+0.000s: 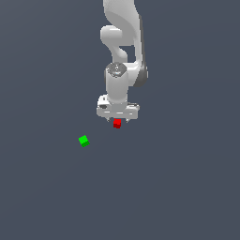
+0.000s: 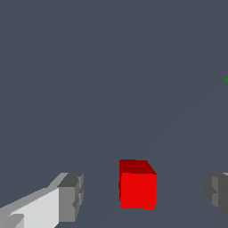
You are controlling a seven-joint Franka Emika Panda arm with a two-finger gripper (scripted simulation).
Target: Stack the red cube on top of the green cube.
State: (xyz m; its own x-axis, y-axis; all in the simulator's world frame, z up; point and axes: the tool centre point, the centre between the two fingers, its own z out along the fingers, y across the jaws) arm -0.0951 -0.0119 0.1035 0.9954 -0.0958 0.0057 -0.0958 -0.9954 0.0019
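Note:
The red cube [image 1: 117, 123] lies on the dark floor directly under my gripper [image 1: 117, 120]. In the wrist view the red cube [image 2: 137, 186] sits between my two grey fingertips [image 2: 71, 197], with a clear gap on each side. The gripper [image 2: 144, 195] is open and touches nothing. The green cube [image 1: 84, 140] lies on the floor apart from the red one, toward the exterior view's left and nearer the camera. In the wrist view only a sliver of the green cube [image 2: 226, 79] shows at the frame edge.
The white arm [image 1: 123, 42] rises straight above the gripper. The floor is a plain dark grey surface.

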